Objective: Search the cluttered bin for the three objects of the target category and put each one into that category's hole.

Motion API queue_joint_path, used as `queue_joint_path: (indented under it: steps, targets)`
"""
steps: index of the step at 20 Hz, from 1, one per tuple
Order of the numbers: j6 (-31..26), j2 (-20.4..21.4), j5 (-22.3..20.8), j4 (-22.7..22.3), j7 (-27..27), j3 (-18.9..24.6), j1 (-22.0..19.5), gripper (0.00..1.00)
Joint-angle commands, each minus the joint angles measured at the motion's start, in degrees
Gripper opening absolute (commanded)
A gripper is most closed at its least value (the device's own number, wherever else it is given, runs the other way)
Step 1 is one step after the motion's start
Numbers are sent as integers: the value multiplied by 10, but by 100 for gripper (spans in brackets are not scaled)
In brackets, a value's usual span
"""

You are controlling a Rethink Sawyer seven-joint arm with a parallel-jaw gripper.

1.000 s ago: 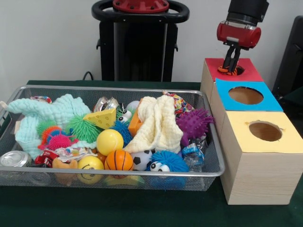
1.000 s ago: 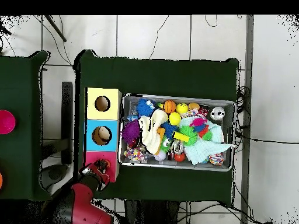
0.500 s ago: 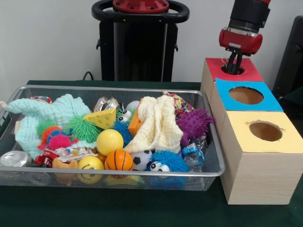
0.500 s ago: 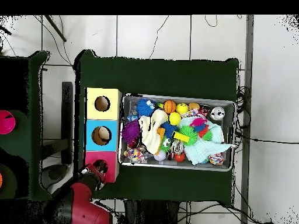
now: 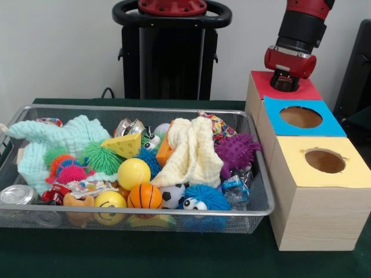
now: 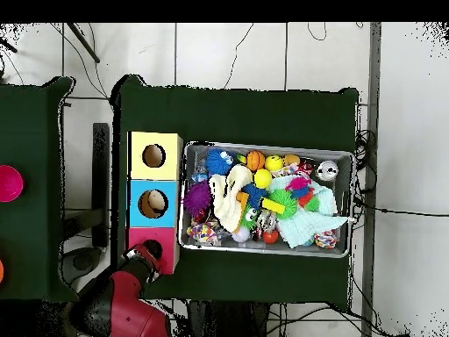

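My gripper (image 5: 286,83) hangs with its fingers in the hole of the red-topped box (image 5: 304,88) at the far end of the row of boxes. Nothing shows under it now. From above, the gripper (image 6: 143,257) sits at the edge of the same red box (image 6: 156,237). The wire bin (image 5: 262,174) holds a jumble of toys: a yellow ball (image 5: 134,173), a small basketball (image 5: 145,196), a soccer ball (image 5: 173,196), a purple spiky ball (image 5: 236,152), a blue fuzzy ball with eyes (image 5: 201,198) and a cheese wedge (image 5: 124,145).
A blue-topped box (image 5: 301,117) and a yellow-topped box (image 5: 324,162) stand in line with the red one, each with a round hole. A cream cloth (image 5: 194,152) and a mint cloth (image 5: 64,139) cover part of the bin. Crushed cans (image 5: 17,194) lie at its left end.
An orange and black object held at the red box's hole a second ago is gone from sight. The gripper dipped to the hole.
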State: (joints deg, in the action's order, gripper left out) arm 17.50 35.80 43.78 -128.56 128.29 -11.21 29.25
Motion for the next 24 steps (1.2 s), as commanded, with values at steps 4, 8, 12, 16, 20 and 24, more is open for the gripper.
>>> queue_joint_path:
  steps: [4,8,12,16,20,24]
  targets:
    - [9,-41,42,47,127,20,-6,100]
    - [6,-43,46,48,127,21,-3,100]
    - [14,-37,13,46,123,28,-22,0]
    - [15,-27,-18,38,121,33,-43,0]
    - [14,-26,-15,37,123,33,-39,0]
    - [8,-21,-6,36,121,31,-32,0]
